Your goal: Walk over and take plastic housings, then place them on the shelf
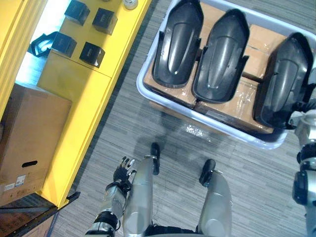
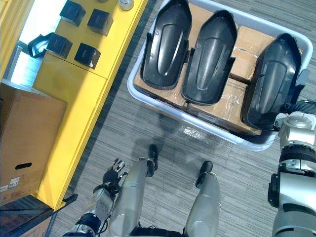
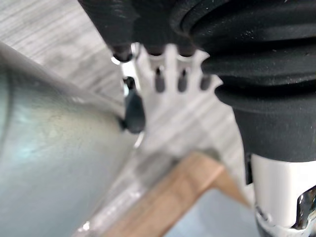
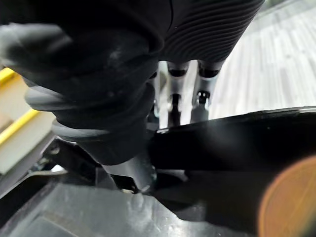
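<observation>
Step in hand, my guess: taking the first housing out of the bin. Three black housings lie side by side in it on cardboard boxes. None is on the yellow shelf at my left yet.

To do it well:
- Take a firm hold on the rim wall, not the glossy curved back, which would likely slip.
- Lift straight up to clear the bin wall and not knock the middle housing.
- Bring my left robot hand in under the other side, since the shell looks long.
- Then turn to the shelf.

My right robot hand is at the outer rim of the right housing. Its far end goes behind the black edge, so I cannot tell if it has closed on the housing or just lies against it. My left robot hand hangs low by my side, relaxed and open. It holds nothing and is well apart from the bin.
</observation>
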